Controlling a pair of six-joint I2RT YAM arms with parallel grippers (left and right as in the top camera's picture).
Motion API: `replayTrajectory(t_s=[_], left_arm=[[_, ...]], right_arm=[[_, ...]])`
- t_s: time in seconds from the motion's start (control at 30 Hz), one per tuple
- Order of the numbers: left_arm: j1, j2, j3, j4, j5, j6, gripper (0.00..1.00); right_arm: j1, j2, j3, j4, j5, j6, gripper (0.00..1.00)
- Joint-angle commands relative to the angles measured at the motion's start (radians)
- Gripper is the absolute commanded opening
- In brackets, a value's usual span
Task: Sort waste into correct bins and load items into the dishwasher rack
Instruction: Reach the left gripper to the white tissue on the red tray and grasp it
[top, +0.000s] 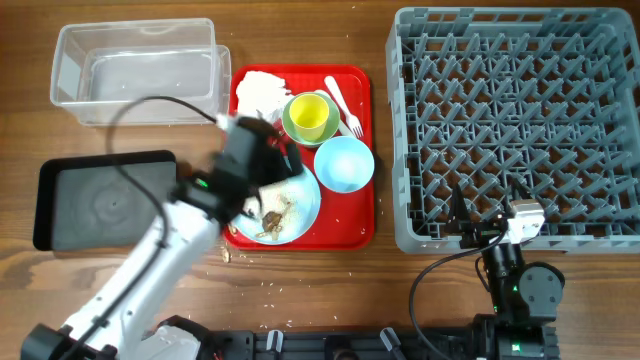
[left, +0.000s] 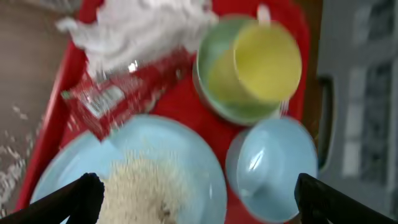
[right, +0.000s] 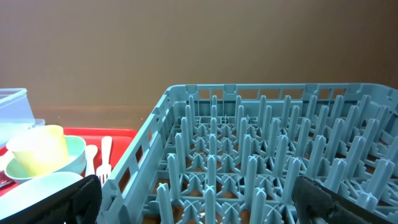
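Note:
My left gripper is open and empty, hovering over the light blue plate, which holds whitish crumbs. The plate sits on the red tray. Beyond the plate lie the red snack wrapper and the crumpled white napkin. The yellow-green cup sits inside the mint-green bowl. The light blue bowl is beside the plate, and the white fork lies behind it. My right gripper is open and empty at the front edge of the grey dishwasher rack.
The clear tub stands at the back left. The black tray lies in front of it, left of the red tray. A few crumbs lie on the table by the red tray's front left corner.

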Motion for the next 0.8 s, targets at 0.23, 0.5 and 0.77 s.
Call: replayTrajectory(t_s=[0.23,0.5,0.77], left_arm=[[0.191,0.186,0.164,0.156,-0.026,0.173,1.00],[0.166,0.384,0.164,0.394,-0.080,0.355,0.85],[0.164,0.500,0.164,0.465,-0.090,0.423,0.82]], right_arm=[[-0.004,0.000,-0.002,0.003,0.010,-0.009,1.00],[-0.004,0.000,-0.002,0.003,0.010,-0.010,1.00],[-0.004,0.000,-0.002,0.003,0.010,-0.009,1.00]])
